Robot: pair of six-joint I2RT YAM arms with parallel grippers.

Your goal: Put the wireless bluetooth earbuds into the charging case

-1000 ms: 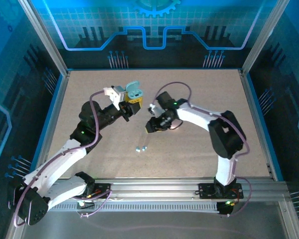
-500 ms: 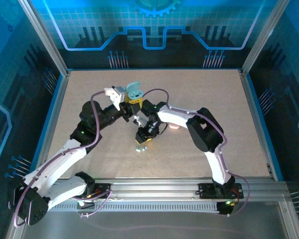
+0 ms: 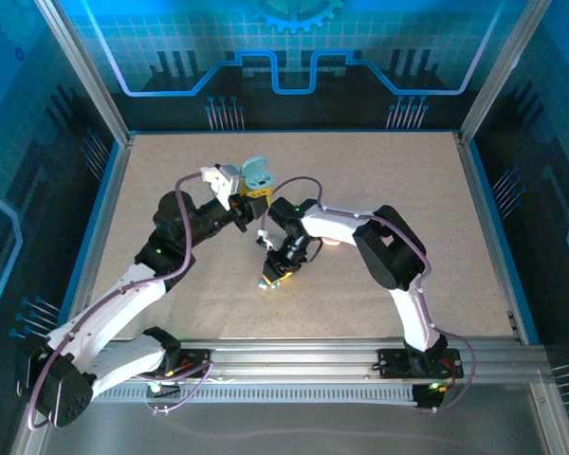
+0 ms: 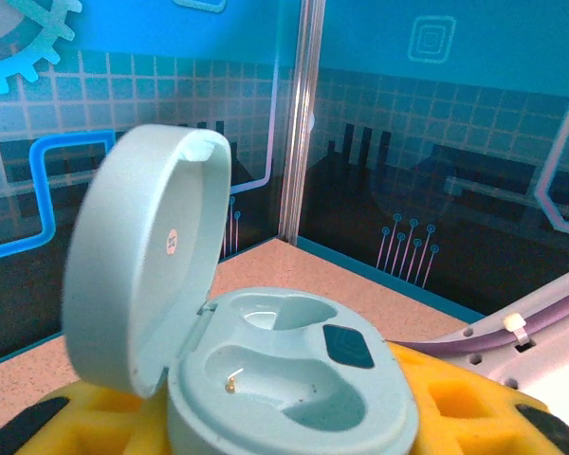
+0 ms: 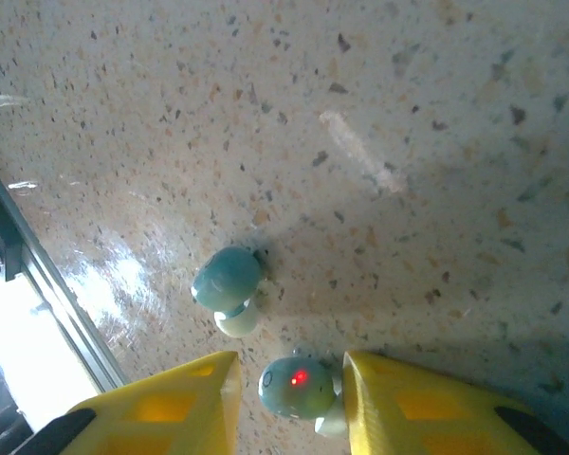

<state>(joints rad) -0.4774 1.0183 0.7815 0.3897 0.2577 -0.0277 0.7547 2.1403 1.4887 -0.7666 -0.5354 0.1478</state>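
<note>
My left gripper (image 3: 249, 192) is shut on the pale teal charging case (image 4: 294, 374) and holds it up off the table, yellow fingers (image 4: 455, 403) on either side. The lid (image 4: 147, 256) stands open and both wells are empty. Two teal earbuds lie on the speckled table. One earbud (image 5: 228, 281) lies free just beyond the right fingertips. The other earbud (image 5: 299, 387), showing a red light, sits between the yellow fingers of my right gripper (image 5: 292, 398). It touches the right finger and a gap remains at the left finger. From above, the right gripper (image 3: 273, 276) points down at the table's middle front.
A small pale pink object (image 3: 334, 243) lies by the right arm's forearm. The table (image 3: 389, 180) has a raised blue rim at the back and both sides, and an aluminium rail (image 3: 313, 365) along the front. The two arms stand close together near the centre.
The right gripper has swung left and forward from beside the case, down onto the two earbuds, and its jaws have narrowed around one. The left arm and case held still.
</note>
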